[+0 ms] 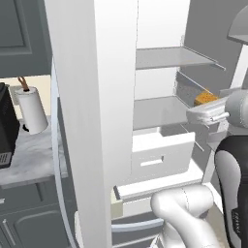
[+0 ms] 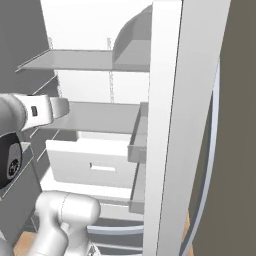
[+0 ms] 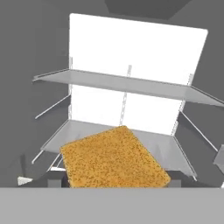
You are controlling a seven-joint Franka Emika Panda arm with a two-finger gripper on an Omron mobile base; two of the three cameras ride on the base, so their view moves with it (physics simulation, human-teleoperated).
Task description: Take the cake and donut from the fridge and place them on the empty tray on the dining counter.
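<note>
Cake [image 3: 113, 159] sits right at the tool's tips in front of the open fridge [image 1: 97, 97], clear of the shelves; grip cannot be told. Step: fetching cake; next, withdraw toward the tray

Robot arm pose with the hand in front of the open fridge [image 1: 160, 72]. The white arm rises from the base through a rounded lower link, bends at a dark elbow joint, and carries its white forearm and wrist roughly level towards the fridge's middle shelf [image 2: 100, 117]. In the hand view the gripper [image 3: 114, 181] sits at the lower edge, its two dark finger tips [image 3: 54, 182] flanking the cake [image 3: 113, 159], which spans the gap between them close to the camera. Finger contact with the cake cannot be judged.
</note>
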